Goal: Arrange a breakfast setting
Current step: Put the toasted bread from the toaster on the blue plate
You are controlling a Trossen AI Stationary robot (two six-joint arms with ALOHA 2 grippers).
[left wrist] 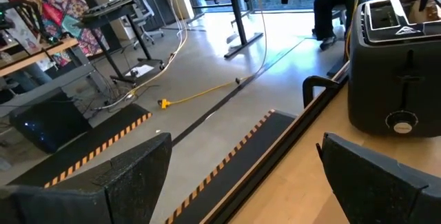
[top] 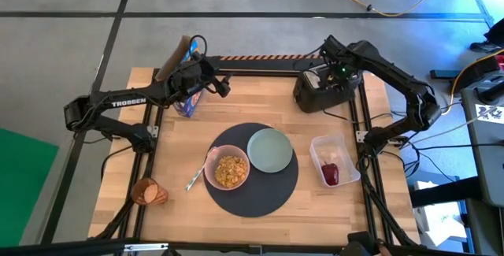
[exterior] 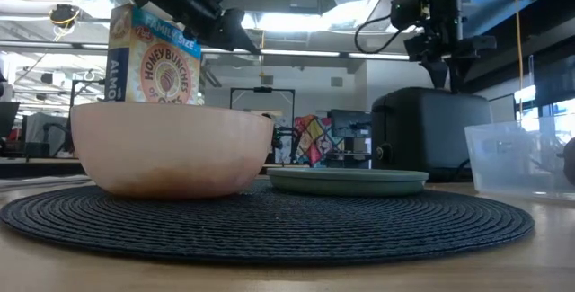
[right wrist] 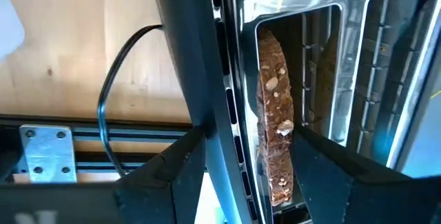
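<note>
1. Nearest my lens in the right wrist view is the brown seeded toast slice [right wrist: 275, 114], standing on edge in a slot of the black toaster [top: 324, 89]. My right gripper [right wrist: 275, 176] sits directly over that slot with one finger on each side of the slice, half-closed around it; I judge it is not yet pinching the bread.
2. Risk: if the pinch is shallow, the slice could slip back into the slot or tear as I lift. A tilted pull could scrape it on the slot's metal guides.
3. Risk: the carry runs from the toaster to the pale-green round plate [top: 269, 150], well away from the right gripper towards the table's front. A loose hold could drop the toast short of it, or onto the cereal-filled pink bowl [top: 227, 169] touching the plate.
4. My left gripper [top: 224, 85] hangs wide open and empty just beside the blue cereal box [top: 187, 102], pointing towards the toaster; I see a collision risk if both arms move inward.
5. Count: one round dark-grey woven mat [top: 253, 169], one bowl, one plate, one metal spoon [top: 194, 181], one small amber cup [top: 147, 192] lying on its side, one toast slice, one red fruit [top: 331, 174] in one clear plastic tub [top: 319, 147].
</note>
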